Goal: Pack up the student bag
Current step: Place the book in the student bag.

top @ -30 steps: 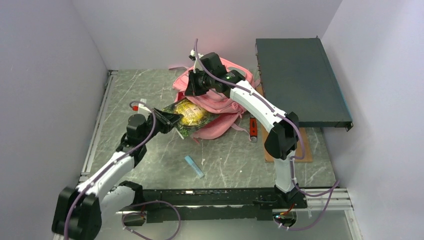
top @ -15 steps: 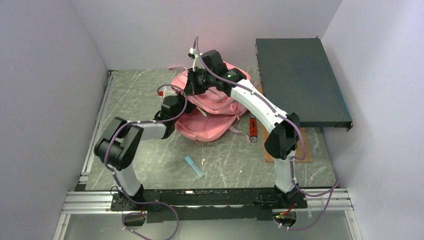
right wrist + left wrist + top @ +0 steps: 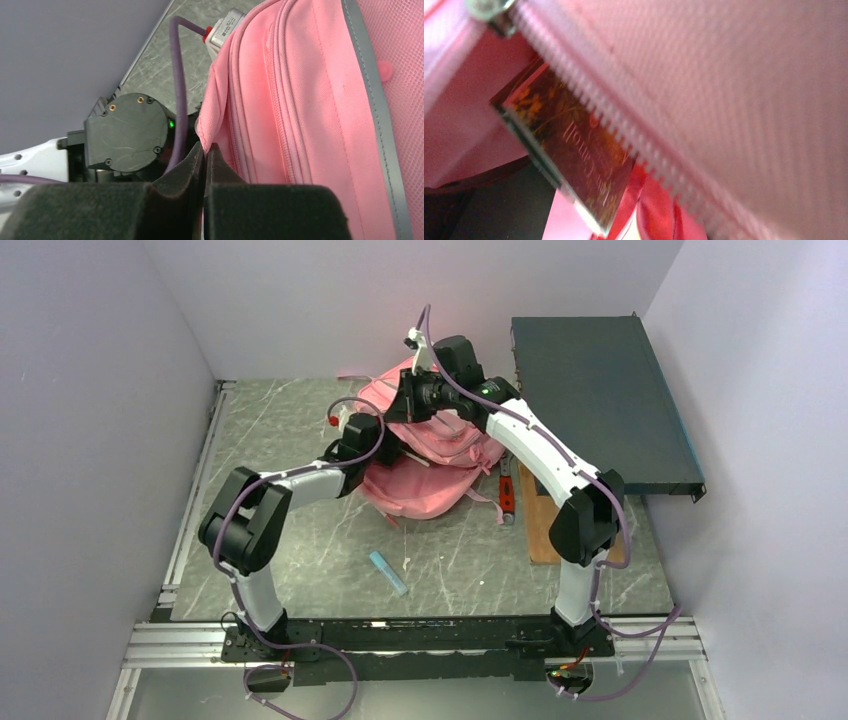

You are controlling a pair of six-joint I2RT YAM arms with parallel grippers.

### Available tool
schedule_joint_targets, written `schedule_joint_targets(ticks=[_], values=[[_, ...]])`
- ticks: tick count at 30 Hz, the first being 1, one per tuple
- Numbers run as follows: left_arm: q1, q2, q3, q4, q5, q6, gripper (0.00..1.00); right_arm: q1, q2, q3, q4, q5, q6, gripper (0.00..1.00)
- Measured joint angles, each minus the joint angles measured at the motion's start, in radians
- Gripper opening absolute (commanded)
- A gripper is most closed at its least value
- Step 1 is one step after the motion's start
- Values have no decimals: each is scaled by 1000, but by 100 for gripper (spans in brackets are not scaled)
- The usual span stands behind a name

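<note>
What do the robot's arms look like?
The left arm and right arm have white tube links and chunky black joints. A purple cable runs along each. The right gripper is black and wedge-shaped; a tiny green light shows on the left wrist.

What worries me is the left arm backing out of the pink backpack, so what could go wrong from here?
The right gripper pinches only a thin edge of the soft pink fabric student bag; if that slips, the opening may drop onto the left arm. Inside, the dark glossy printed book lies right beside the pink zipper teeth, so it might catch there or get dragged out as the arm withdraws.
</note>
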Motion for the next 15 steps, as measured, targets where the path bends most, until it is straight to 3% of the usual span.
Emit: schedule_joint_targets(ticks=[9, 15], values=[[3, -213, -127, -180, 154, 156, 100, -29, 14, 25, -29, -25, -15, 0], [8, -463, -281, -204, 281, 271, 100, -26, 25, 40, -64, -6, -60, 0]])
